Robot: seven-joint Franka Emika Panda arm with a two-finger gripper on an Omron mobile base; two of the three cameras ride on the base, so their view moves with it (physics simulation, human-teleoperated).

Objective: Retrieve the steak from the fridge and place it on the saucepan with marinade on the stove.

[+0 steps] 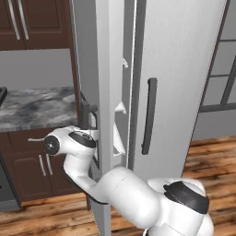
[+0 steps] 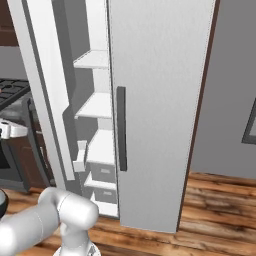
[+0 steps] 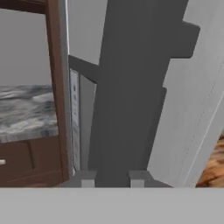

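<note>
The fridge [image 1: 184,69] stands tall and silver-grey, its left door [image 1: 103,92] swung partly open and seen edge-on. In the hand view my gripper [image 3: 112,178] is shut on that door's dark bar handle [image 3: 127,87], which fills the gap between the two fingertips [image 3: 86,177]. From the left base view the hand [image 1: 85,138] reaches the handle [image 1: 86,113] from the door's left side. White shelves [image 2: 95,105] show inside the fridge in the right base view. The steak is hidden. A corner of the stove [image 2: 10,89] shows at the far left. The saucepan and marinade are out of view.
The right fridge door [image 2: 160,110] is closed, with its dark handle [image 2: 121,128]. A marble counter [image 1: 37,106] over brown cabinets [image 1: 27,166] lies left of the fridge. The wooden floor [image 2: 215,210] spreads in front.
</note>
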